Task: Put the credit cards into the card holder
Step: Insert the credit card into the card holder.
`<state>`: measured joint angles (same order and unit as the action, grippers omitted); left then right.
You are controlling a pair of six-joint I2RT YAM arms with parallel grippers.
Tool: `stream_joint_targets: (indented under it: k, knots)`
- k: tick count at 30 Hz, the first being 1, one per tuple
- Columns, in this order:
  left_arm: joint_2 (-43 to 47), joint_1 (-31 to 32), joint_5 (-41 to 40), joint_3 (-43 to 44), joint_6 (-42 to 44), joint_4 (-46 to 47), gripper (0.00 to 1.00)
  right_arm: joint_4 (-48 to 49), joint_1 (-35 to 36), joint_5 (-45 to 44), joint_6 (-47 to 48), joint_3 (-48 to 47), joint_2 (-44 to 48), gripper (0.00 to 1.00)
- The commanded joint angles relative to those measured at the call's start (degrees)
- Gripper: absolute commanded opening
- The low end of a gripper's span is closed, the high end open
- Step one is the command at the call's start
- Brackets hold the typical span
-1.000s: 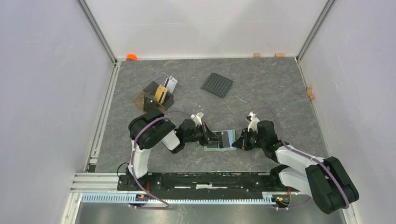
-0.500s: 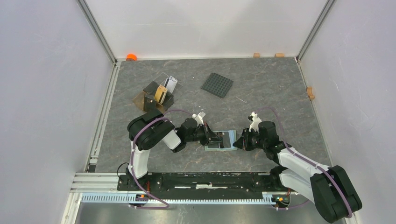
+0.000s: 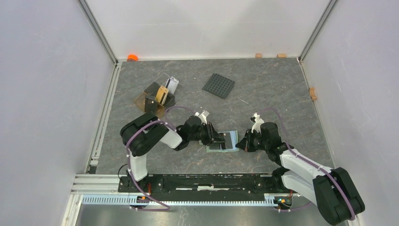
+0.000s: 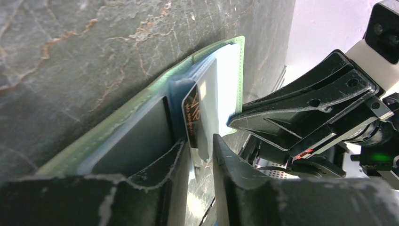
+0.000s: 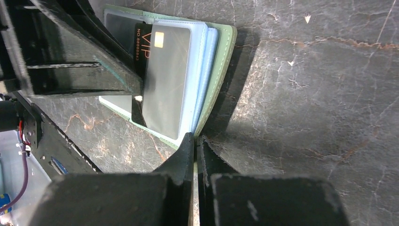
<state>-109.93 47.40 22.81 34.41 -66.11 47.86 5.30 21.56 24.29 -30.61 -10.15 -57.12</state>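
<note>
Black credit card (image 5: 167, 75) lies mostly inside card holder (image 5: 229, 42), long axis crosswise to left gripper (image 4: 198, 141) (jaws slightly parted round its near edge); right gripper (image 5: 195, 137), pinched shut, at holder's far edge.

The card holder (image 5: 207, 70) is sage-green outside and pale blue inside; the card (image 5: 162, 75) is black with gold lettering; the tabletop (image 5: 306, 94) is grey and rust-veined.

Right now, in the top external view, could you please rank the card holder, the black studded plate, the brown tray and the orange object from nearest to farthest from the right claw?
1. card holder, just beside the right claw.
2. black studded plate, farther back, mid-table.
3. brown tray, back left.
4. orange object, far left corner.
</note>
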Motion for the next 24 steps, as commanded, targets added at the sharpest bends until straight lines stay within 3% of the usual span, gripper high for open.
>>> stream_joint_targets:
  k: [1,11,16,24]
  knots:
    - [4.68,0.24,-6.34,1.69,10.42,-21.20,0.36,-0.63,-0.20,-2.74,0.82,-0.52,1.06,0.00]
    - [12.44,0.33,-10.84,4.82,16.22,-35.95,0.50,-0.99,-0.16,-2.79,1.17,-0.59,1.40,0.00]
    - [13.55,0.76,-9.88,5.21,15.73,-35.38,0.52,-0.75,-0.23,-2.44,1.26,-0.60,1.21,0.00]
    - [7.19,1.51,-6.32,6.09,12.94,-28.26,0.52,-0.47,-0.25,-1.45,1.27,-0.38,1.31,0.00]
